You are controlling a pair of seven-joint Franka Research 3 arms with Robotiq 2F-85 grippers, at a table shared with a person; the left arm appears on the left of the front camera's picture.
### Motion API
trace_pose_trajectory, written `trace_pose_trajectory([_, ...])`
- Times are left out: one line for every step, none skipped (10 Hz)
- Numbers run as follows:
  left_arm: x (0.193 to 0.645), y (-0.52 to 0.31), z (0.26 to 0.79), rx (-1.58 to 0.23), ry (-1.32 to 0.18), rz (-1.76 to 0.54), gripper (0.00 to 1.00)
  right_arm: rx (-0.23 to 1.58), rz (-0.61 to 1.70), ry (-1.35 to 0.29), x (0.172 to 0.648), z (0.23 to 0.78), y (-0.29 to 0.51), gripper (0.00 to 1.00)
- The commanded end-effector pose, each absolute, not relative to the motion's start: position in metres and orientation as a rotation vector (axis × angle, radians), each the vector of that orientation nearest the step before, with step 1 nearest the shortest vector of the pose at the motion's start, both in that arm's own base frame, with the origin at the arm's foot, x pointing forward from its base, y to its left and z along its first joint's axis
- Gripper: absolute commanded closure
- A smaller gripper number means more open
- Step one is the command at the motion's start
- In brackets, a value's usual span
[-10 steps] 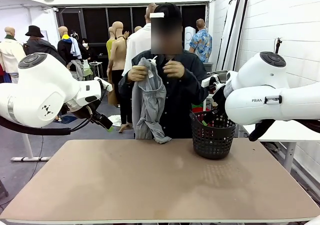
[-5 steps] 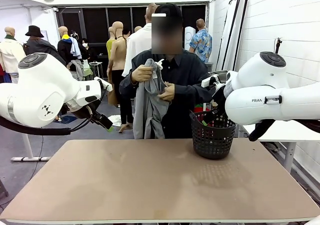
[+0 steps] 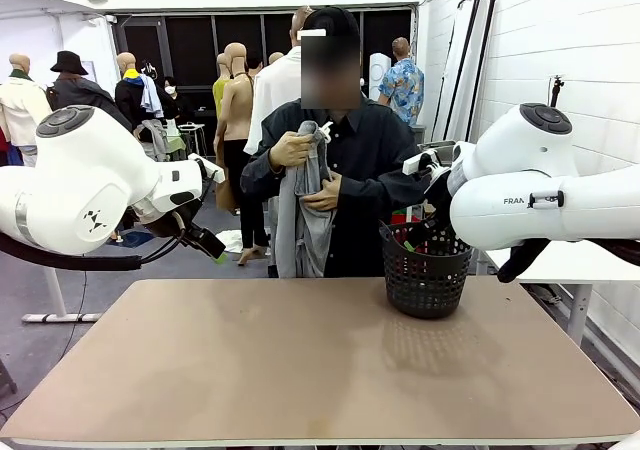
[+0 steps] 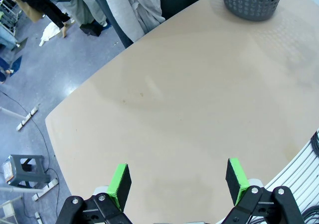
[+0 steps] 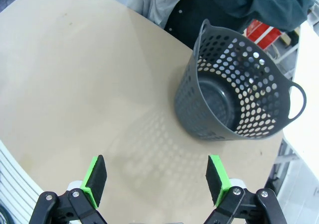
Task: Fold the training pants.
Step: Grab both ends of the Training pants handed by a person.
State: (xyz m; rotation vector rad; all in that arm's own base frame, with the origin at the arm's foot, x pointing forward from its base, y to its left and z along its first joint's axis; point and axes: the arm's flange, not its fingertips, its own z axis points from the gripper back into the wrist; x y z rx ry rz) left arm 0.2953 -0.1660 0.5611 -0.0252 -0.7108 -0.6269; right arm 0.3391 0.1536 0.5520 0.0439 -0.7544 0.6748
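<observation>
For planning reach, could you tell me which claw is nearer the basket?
Right. The right claw hovers open just short of the basket; the left claw hangs across the table, far from it.

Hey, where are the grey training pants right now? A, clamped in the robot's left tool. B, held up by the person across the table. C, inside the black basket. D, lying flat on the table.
B: the person's upper hand and lower hand hold the training pants bunched against the chest, beyond the table; the basket is empty.
</observation>
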Motion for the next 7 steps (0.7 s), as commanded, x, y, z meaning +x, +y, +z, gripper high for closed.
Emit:
trace_pose_trajectory([0.2952,-0.1660,0.5598,-0.024,-0.707,-0.636,0.00,0.044,0.675,-0.755,0.3392,0.5520,0.1534,0.00])
trace_pose_trajectory([0.2952,-0.1660,0.5598,-0.024,-0.707,-0.636,0.00,0.044,0.675,-0.755,0.3392,0.5520,0.1534,0.00])
trace_pose_trajectory([0.2952,-0.1660,0.5598,-0.024,-0.707,-0.636,0.00,0.044,0.675,-0.755,0.3392,0.5520,0.1534,0.00])
trace_pose_trajectory([0.2952,-0.1660,0.5598,-0.024,-0.707,-0.636,0.00,0.044,0.675,-0.755,0.3392,0.5520,0.1534,0.00])
trace_pose_trajectory([0.2952,-0.1660,0.5598,-0.024,-0.707,-0.636,0.00,0.044,0.675,-0.755,0.3392,0.5520,0.1534,0.00])
trace_pose_trajectory([0.2952,-0.1660,0.5598,-0.024,-0.707,-0.636,0.00,0.044,0.675,-0.755,0.3392,0.5520,0.1534,0.00])
trace_pose_trajectory([0.2952,-0.1660,0.5598,-0.024,-0.707,-0.636,0.00,0.044,0.675,-0.755,0.3392,0.5520,0.1534,0.00])
